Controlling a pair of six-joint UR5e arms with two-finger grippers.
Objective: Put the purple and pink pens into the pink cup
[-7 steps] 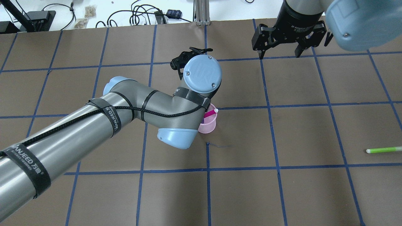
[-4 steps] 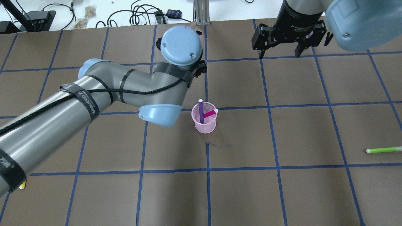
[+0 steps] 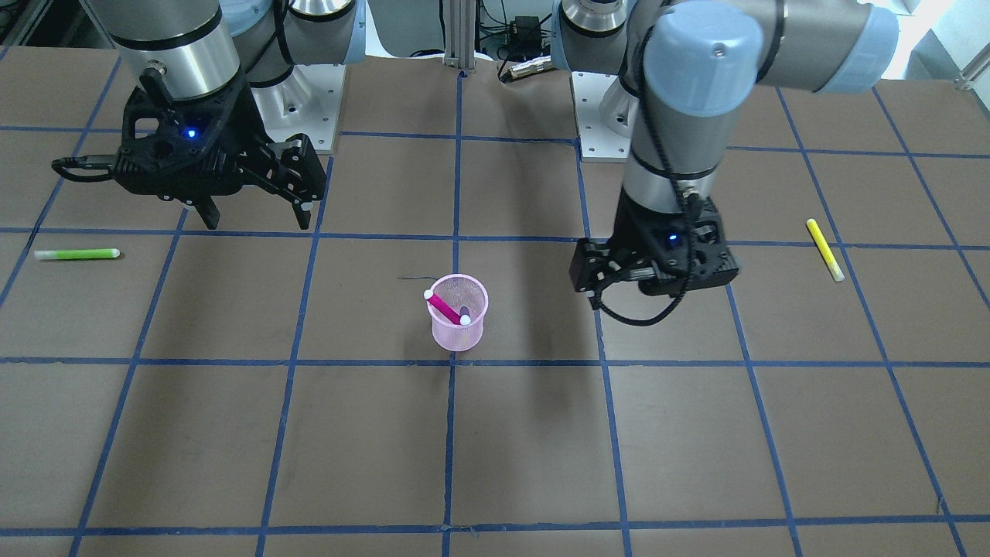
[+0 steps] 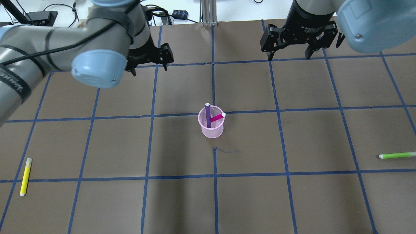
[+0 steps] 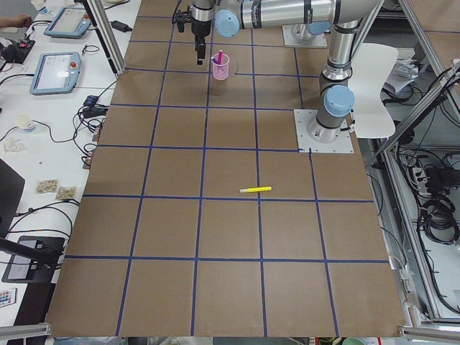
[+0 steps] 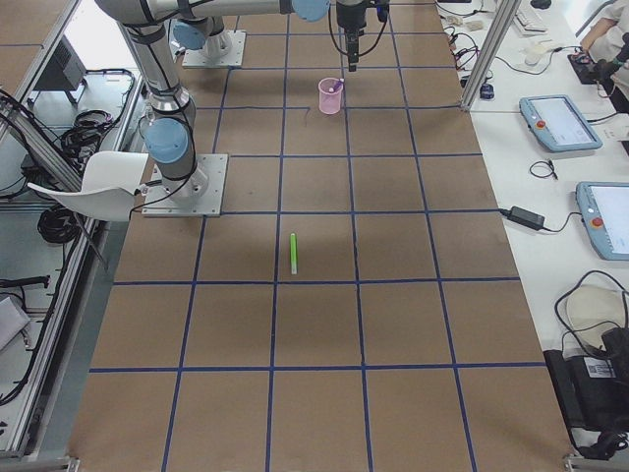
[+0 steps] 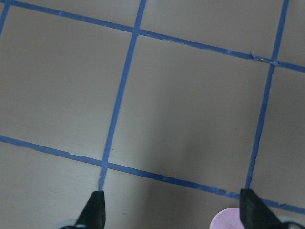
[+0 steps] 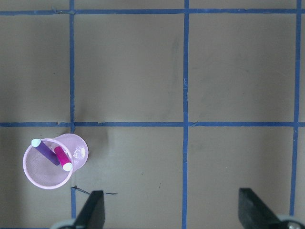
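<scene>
**Left arm clear of the cup, both pens inside**

A yellow pen [image 4: 25, 176], hidden under the left arm a second ago, now shows at the left edge of the brown surface [image 4: 292, 195]. The left claw [image 4: 149, 69] has swung away from above the cup toward the far left and hangs spread wide, holding nothing. At the centre the pink mesh cup [image 4: 213, 131] stands upright, with the purple pen [image 4: 208, 115] and the pink pen [image 4: 217, 117] leaning inside it. The right claw [image 4: 289, 56] has not moved and gapes empty over the far side. A green pen [image 4: 396, 155] lies at the right edge.
</scene>
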